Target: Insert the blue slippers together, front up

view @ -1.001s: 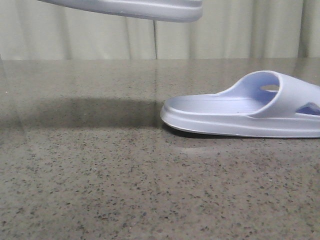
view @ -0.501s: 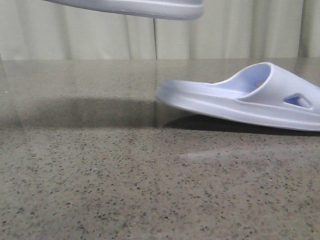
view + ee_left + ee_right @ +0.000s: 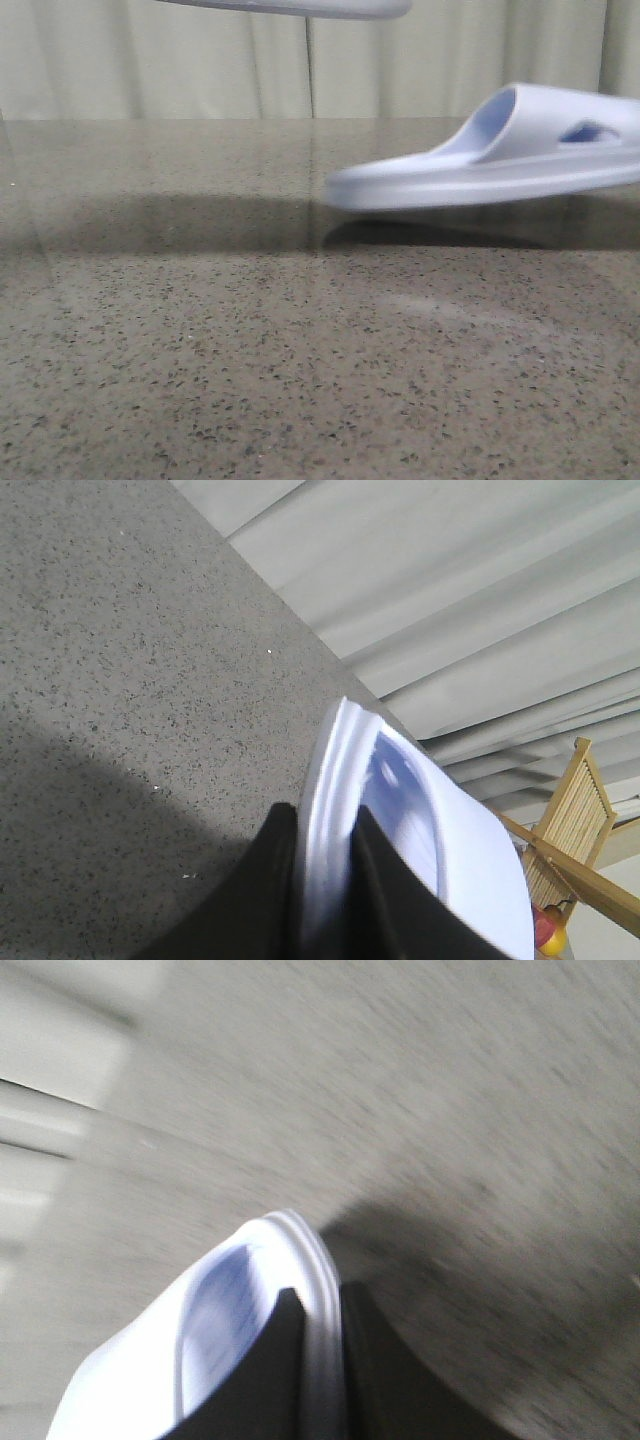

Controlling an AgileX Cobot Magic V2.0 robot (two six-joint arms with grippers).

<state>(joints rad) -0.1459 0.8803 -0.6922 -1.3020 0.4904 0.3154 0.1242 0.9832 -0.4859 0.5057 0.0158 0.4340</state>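
Two pale blue slippers are held in the air. One slipper (image 3: 300,8) shows only as its sole edge at the top of the front view; my left gripper (image 3: 325,830) is shut on its sole rim (image 3: 330,780). The other slipper (image 3: 500,160) hangs just above the table at the right in the front view, heel end to the left, strap to the right. My right gripper (image 3: 320,1305) is shut on that slipper's sole edge (image 3: 300,1250). Neither gripper shows in the front view.
The speckled grey stone table (image 3: 250,330) fills the front view, with a pale curtain (image 3: 200,70) behind it. A wooden rack (image 3: 580,820) stands beyond the table's far edge in the left wrist view.
The right slipper has been lifted off the table, its toe end rising, and it is blurred with motion. The left slipper has moved slightly higher, toward the top of the front view.
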